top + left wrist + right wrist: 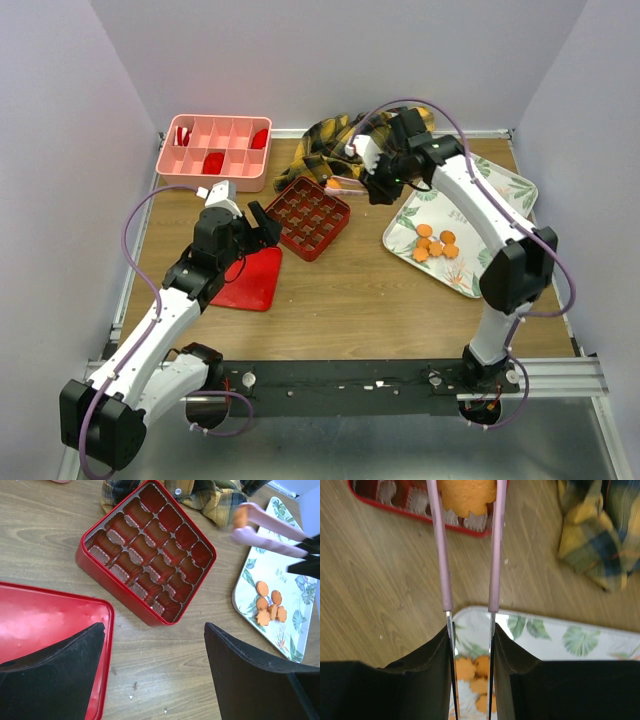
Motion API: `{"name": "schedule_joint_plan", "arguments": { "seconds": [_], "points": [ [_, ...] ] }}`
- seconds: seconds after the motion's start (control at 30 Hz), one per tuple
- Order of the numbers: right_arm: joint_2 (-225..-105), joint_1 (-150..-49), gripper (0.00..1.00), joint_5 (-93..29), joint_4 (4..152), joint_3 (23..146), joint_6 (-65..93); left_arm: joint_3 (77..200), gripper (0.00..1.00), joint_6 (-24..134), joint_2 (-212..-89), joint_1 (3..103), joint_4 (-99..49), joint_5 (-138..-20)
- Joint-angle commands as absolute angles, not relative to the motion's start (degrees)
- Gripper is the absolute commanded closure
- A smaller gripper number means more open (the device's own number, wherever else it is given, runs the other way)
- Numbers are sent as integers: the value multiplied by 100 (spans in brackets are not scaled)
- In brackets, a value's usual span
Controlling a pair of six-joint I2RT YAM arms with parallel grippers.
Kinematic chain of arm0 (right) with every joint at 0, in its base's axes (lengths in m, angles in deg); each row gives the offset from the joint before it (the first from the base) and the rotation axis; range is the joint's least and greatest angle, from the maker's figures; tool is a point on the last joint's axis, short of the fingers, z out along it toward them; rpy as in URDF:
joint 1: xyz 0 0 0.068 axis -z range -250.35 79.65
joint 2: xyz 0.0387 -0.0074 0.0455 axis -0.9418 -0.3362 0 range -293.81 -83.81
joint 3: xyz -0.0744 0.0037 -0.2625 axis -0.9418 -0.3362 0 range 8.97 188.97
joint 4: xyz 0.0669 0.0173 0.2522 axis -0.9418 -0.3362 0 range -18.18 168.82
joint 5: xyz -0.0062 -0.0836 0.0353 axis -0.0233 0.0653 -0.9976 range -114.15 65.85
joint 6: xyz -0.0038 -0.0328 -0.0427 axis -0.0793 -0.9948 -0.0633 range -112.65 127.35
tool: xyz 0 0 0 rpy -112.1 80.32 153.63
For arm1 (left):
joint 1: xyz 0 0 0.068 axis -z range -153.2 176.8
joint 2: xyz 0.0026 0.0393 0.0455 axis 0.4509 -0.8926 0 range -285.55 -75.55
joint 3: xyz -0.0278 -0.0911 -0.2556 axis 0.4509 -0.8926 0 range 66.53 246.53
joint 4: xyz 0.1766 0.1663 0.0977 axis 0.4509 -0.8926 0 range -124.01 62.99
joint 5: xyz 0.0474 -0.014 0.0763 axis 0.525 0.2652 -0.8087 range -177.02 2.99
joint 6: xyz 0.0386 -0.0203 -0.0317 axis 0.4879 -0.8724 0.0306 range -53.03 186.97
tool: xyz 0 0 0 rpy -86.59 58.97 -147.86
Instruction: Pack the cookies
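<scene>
The right pincer (470, 630) is clamped on a pair of long pink tongs with thin metal shanks (442, 555), and the tongs in turn pinch one flat orange scallop-edged cookie (467, 497) at their tips. The cookie hangs in the air near the far right side of the square red gridded box (110, 582), which sits mid-worktop toward the far edge. The other small orange cookies (435, 243) lie clustered on the leaf-patterned white tray (500, 180) by the right edge of the wooden worktop (350, 300). The left pincer (155, 626) stands wide apart and holds nothing, poised over the flat red lid (45, 615) just beside the box. The step in hand looks like carrying the cookie to a cell, and no cookie shows in any cell yet. To do it well, centre the tips over one cell, lower until the cookie sits within its walls, and only then ease the squeeze — letting go from high up risks it landing tilted on a divider
</scene>
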State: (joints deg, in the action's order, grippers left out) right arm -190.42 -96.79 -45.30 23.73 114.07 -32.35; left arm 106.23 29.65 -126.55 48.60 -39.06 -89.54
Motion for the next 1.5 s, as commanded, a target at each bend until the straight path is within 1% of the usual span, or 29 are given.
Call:
{"name": "schedule_joint_plan", "arguments": {
  "seconds": [0.0,0.27,0.53,0.93,1.13,1.17,1.47],
  "points": [
    [-19701,-10101,70,-4507,2309,12006,-3044,10503,9,2874,-12451,4825,-4063,-9158],
    [-20456,-10270,68,-4288,2415,12577,-2877,10353,9,2768,-12248,4825,-4142,-9220],
    [-20773,-10349,65,-3989,2520,12587,-2894,10336,9,2751,-12257,4825,-4134,-9220],
    [-21029,-10375,60,-3839,2582,12718,-2912,10283,10,2733,-12213,4816,-4151,-9229],
    [-21081,-10410,57,-3822,2608,12762,-2921,10283,9,2733,-12222,4816,-4116,-9229],
    [-21090,-10419,55,-3822,2599,12762,-2921,10283,9,2725,-12231,4816,-4116,-9229],
    [-21108,-10445,53,-3822,2608,12815,-2903,10309,9,2751,-12283,4816,-4090,-9220]
  ]
}}
